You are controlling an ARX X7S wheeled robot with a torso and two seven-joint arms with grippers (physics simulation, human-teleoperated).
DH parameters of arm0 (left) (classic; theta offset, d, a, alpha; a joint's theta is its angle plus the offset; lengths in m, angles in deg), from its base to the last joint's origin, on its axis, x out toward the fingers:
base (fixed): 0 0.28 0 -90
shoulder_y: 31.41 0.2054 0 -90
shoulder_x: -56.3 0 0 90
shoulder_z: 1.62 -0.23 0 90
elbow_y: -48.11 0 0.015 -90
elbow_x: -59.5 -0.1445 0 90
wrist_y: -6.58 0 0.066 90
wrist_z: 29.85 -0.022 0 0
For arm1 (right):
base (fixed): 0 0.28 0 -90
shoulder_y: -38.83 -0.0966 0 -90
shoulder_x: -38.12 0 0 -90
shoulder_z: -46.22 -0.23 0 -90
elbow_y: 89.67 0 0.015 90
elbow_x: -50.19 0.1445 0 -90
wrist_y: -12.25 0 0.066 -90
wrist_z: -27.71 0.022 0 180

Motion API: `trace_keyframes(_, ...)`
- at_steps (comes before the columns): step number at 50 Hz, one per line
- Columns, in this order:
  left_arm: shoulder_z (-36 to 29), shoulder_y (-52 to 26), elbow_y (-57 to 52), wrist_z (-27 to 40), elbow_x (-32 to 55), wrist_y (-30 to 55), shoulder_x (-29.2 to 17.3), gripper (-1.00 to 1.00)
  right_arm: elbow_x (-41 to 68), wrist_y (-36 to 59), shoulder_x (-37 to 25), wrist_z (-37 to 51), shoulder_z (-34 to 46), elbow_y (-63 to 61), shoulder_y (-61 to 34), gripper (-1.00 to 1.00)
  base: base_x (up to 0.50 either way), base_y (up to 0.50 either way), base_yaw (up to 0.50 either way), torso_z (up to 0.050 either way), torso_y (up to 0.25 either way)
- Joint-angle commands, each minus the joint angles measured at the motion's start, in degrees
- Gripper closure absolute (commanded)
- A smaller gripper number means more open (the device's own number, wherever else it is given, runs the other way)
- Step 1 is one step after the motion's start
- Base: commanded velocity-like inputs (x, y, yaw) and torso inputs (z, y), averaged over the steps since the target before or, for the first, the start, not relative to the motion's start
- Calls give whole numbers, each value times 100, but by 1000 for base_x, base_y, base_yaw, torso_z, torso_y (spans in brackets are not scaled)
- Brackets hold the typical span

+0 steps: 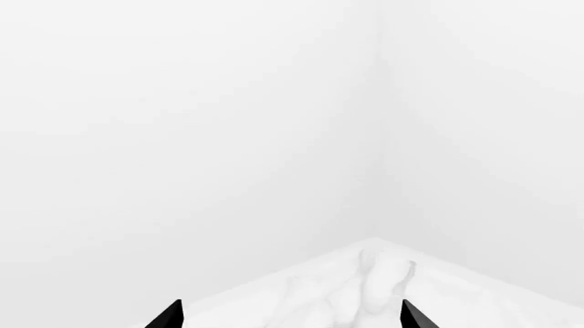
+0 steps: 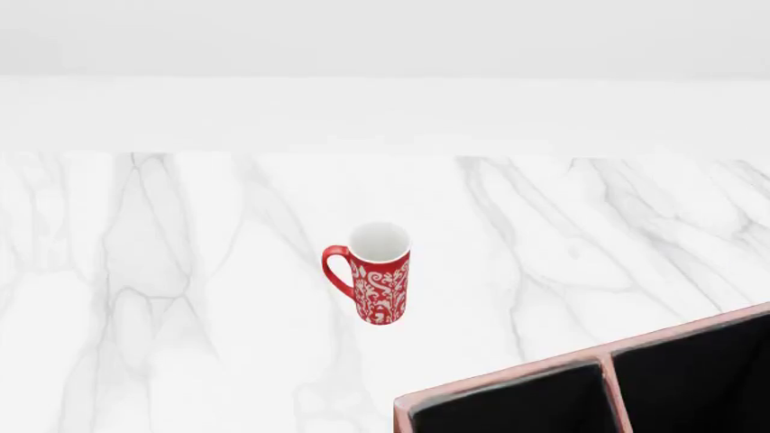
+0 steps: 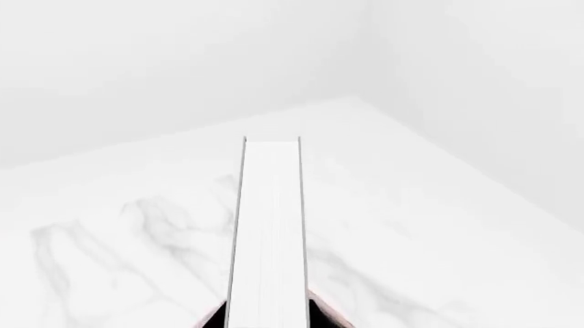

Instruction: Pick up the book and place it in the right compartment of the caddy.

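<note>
The book [image 3: 267, 232] shows edge-on in the right wrist view, its white page edges running straight out from my right gripper [image 3: 267, 322] between thin black covers. Dark slivers hug both covers at the frame's edge, so the gripper is shut on the book. Below it peeks a pink-rimmed, black-lined corner of the caddy [image 3: 327, 311]. The head view has the caddy [image 2: 506, 383] at the lower right, with a pink divider [image 2: 610, 390] between two black compartments; no book or arm shows there. My left gripper [image 1: 294, 318] is open, its black fingertips [image 1: 171, 316] wide apart over the marble.
A tall red mug [image 2: 375, 271] with a white pattern stands upright mid-table, left of and beyond the caddy. The white marble table [image 2: 144, 298] ends at a white wall behind. A table corner [image 1: 376, 240] against white walls shows in the left wrist view.
</note>
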Motion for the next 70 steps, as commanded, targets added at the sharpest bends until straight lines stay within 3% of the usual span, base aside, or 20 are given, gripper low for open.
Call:
trace_keyframes(1, -23, 1, 4, 12, 2, -7, -4, -100, -334, -226, -6, -229, -160, -65, 308, 100, 0, 0, 0, 10, 0)
trace_keyframes(26, 4, 18, -37, 40, 36, 12, 3, -100, 16, -464, -37, -78, -463, 86, 1050, 100, 0, 0, 0, 0, 1)
trace_keyframes(56, -11, 7, -42, 70, 61, 32, -30, -100, -375, -722, 206, -476, -391, 237, 1594, 100, 0, 0, 0, 0, 1)
trace_keyframes(57, -7, 4, -39, 68, 65, 28, -33, -100, -320, -691, 206, -502, -386, 247, 1582, -100, 0, 0, 0, 0, 0)
trace_keyframes(70, -12, 14, -43, 82, 73, 22, -25, -100, -344, -701, 279, -530, -292, 289, 1485, -100, 0, 0, 0, 0, 0)
